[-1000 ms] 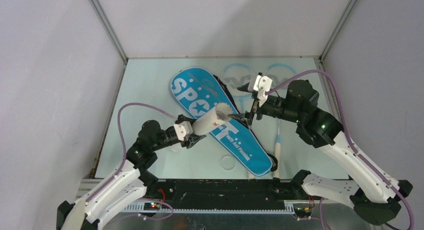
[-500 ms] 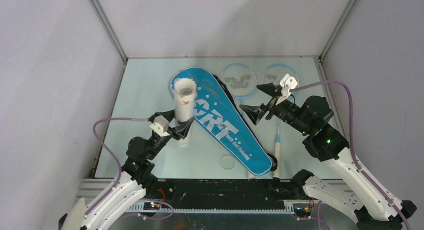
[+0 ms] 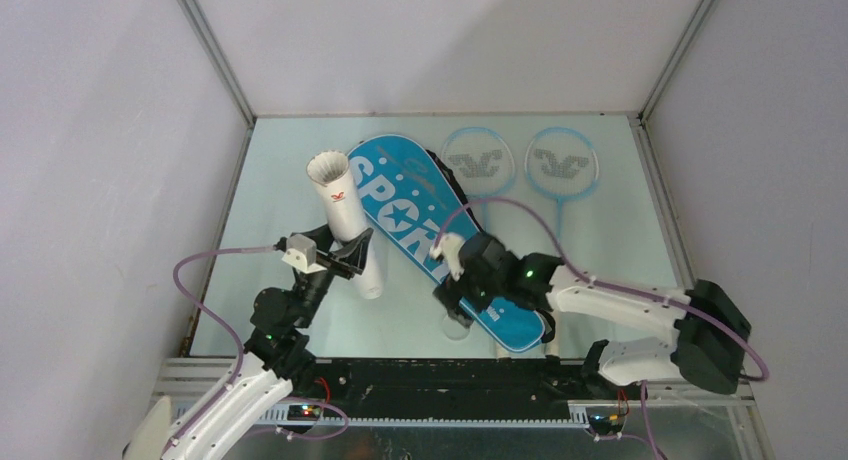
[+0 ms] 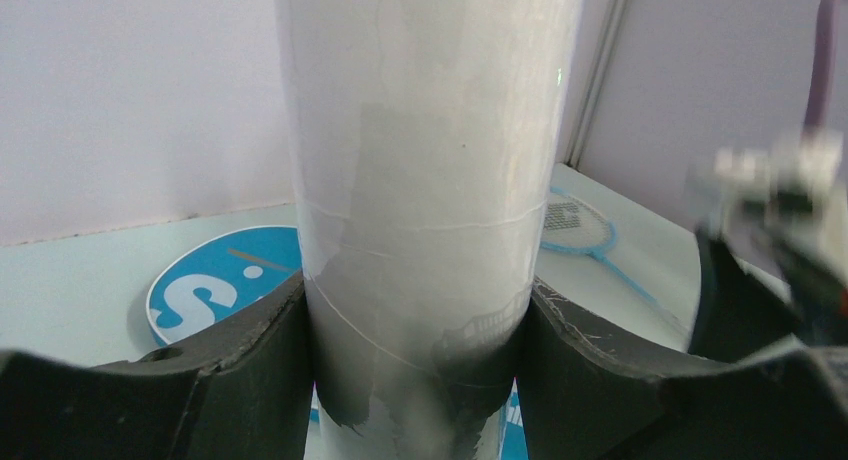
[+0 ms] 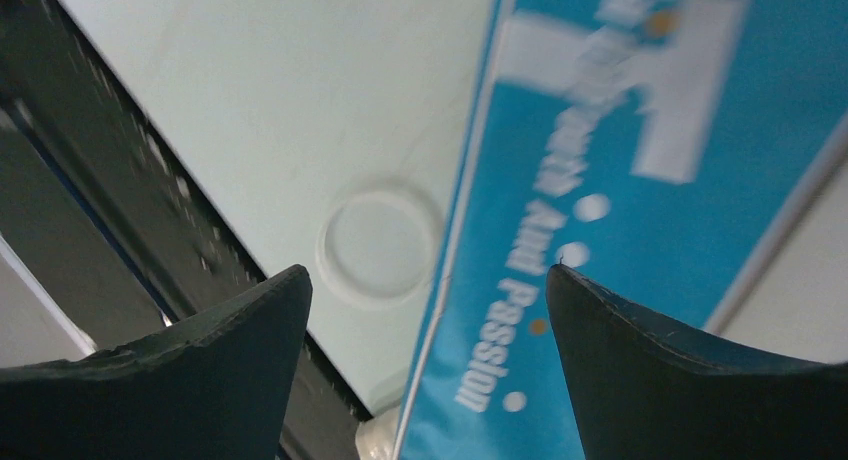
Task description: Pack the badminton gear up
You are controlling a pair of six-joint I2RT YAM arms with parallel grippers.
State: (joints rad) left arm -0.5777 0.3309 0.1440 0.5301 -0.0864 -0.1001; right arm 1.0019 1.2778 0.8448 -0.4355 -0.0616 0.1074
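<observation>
My left gripper (image 3: 345,258) is shut on the long white tube (image 3: 342,215), which stands nearly upright at the left of the table with its open mouth up; in the left wrist view the tube (image 4: 425,180) fills the gap between the jaws. The blue "SPORT" racket bag (image 3: 415,205) lies diagonally across the middle. My right gripper (image 3: 452,298) is open and empty, low over the bag's near end (image 5: 640,230) beside a round clear lid (image 5: 380,242). Two light-blue rackets (image 3: 480,165) (image 3: 560,162) lie at the back right. Shuttlecock feathers show inside the tube's mouth.
The round clear lid (image 3: 457,325) lies on the table near the front edge, left of the bag's tip. The racket handles (image 3: 555,298) reach toward the front right. The black front rail (image 3: 430,375) borders the near edge. Grey walls enclose the table.
</observation>
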